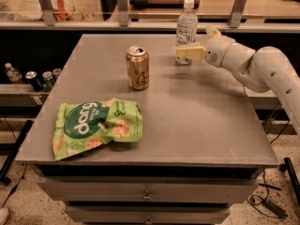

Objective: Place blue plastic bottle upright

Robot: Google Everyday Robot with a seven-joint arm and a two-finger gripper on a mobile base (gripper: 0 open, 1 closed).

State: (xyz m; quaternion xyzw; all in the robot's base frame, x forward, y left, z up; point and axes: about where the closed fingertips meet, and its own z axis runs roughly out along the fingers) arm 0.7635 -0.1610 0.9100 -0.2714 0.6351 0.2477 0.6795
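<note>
The blue plastic bottle (187, 26) is a clear bottle with a white cap and a pale label. It stands upright at the far edge of the grey table (197, 121). My gripper (188, 52) reaches in from the right on a white arm. It is open around the bottle's lower part, with one pale yellow finger (186, 53) crossing in front of it. The bottle's base shows just below that finger, at or just above the tabletop.
A gold drink can (138, 68) stands upright left of the bottle. A green snack bag (96, 125) lies at the front left. Dark cans and a tiny bottle (33, 78) sit on a low shelf to the left. A railing runs behind the table.
</note>
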